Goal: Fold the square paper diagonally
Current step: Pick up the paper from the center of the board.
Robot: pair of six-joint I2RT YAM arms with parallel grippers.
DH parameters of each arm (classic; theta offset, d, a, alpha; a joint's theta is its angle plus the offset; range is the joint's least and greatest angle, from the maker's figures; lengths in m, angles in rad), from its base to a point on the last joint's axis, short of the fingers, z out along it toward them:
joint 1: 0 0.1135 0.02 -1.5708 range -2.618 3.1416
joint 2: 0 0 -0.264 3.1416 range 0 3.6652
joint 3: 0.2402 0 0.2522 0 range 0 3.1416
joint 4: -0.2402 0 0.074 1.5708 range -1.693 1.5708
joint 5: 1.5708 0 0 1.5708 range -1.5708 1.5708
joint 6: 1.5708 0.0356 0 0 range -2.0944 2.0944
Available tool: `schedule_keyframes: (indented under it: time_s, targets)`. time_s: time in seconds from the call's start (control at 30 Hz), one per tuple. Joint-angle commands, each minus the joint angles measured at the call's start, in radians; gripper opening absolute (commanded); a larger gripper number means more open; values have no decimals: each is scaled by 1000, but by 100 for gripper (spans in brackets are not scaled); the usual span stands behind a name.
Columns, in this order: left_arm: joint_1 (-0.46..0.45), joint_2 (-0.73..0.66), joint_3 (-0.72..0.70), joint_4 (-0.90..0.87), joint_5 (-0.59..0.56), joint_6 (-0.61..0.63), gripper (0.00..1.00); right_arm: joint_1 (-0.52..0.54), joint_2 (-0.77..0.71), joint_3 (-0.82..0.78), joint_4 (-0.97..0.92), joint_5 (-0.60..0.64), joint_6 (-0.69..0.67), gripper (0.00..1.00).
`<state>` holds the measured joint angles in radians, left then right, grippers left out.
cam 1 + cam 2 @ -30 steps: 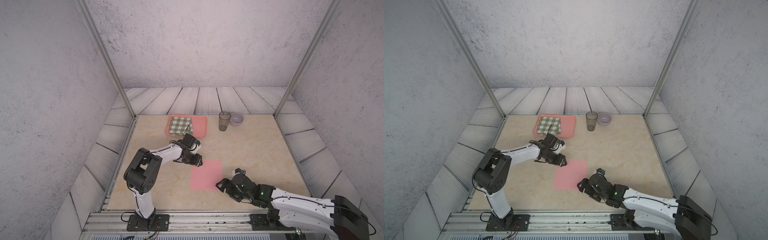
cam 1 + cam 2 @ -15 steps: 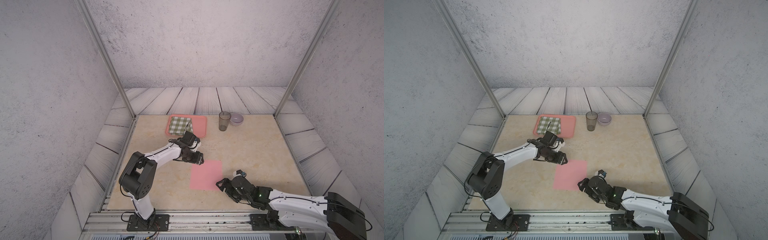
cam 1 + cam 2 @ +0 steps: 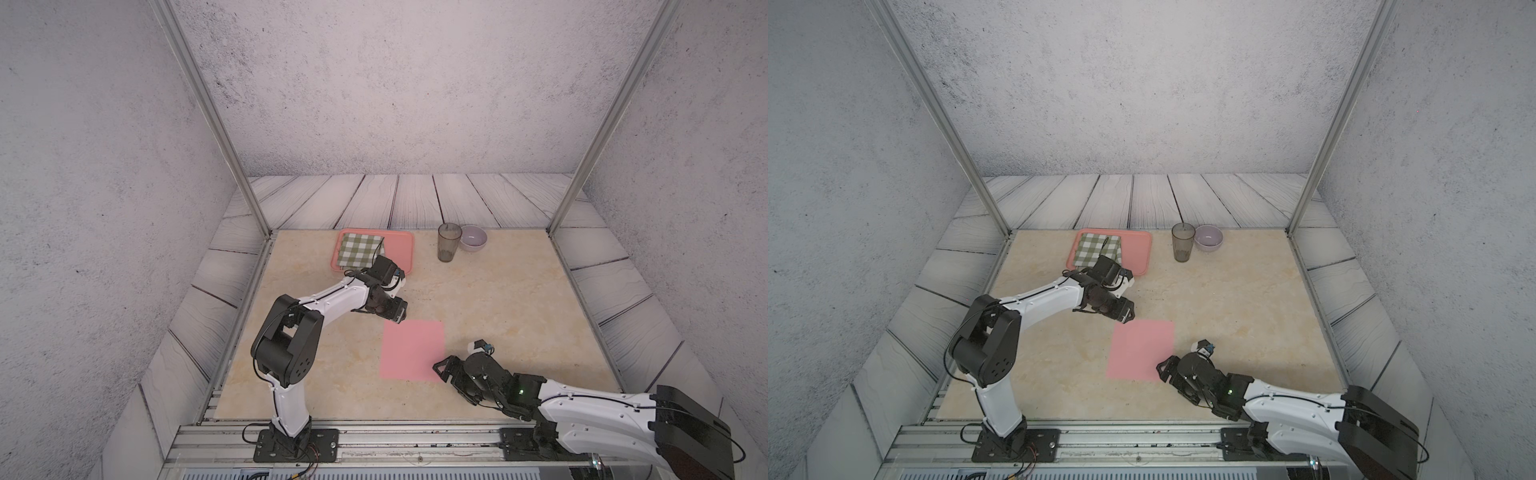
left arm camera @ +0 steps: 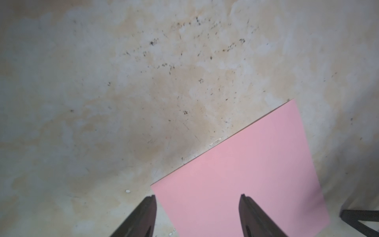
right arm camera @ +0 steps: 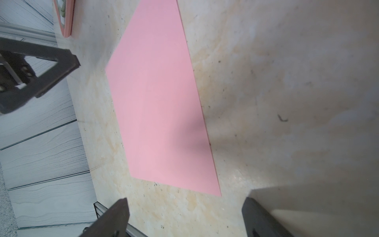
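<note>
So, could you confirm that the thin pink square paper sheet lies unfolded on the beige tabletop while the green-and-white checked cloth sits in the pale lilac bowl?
Not quite: the green-and-white checked cloth lies on the salmon-pink rimmed tray, not in the pale lilac bowl, as both top views show. The thin pink square paper sheet does lie unfolded on the beige tabletop.

One square paper (image 3: pixel 411 349), one tray (image 3: pixel 401 249), one checked cloth (image 3: pixel 359 255), one tumbler (image 3: pixel 449 247), one bowl (image 3: pixel 473 239) — and two grippers, the left gripper (image 4: pixel 198 196) and the right gripper (image 5: pixel 184 199).
</note>
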<state>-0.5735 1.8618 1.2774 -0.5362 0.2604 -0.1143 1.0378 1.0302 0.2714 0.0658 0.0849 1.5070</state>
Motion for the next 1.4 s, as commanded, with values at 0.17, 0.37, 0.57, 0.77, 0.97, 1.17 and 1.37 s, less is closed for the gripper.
schedule_keyframes:
  time_s: [0.17, 0.37, 0.57, 0.77, 0.97, 1.17, 1.37]
  targets:
    - [-2, 32, 25, -44, -34, 47, 70, 5, 50, 2, 6, -21, -2, 91]
    - [-2, 42, 27, -34, -56, 56, 69, 11, 57, -7, 11, -21, 2, 91]
    - [-2, 66, 27, -45, -80, 64, 66, 18, 56, -5, 13, -19, 8, 91]
    - [-2, 73, -6, -36, -115, 59, 65, 22, 50, -7, 7, -5, 10, 91]
    - [-2, 104, 9, -20, -110, 48, 65, 23, 34, -12, -6, 13, 15, 91]
    - [-2, 126, 0, -15, -89, 41, 65, 23, 27, -17, -12, 20, 19, 91]
    - [-2, 137, -39, 18, -63, 27, 63, 23, 38, -17, -4, 15, 18, 91]
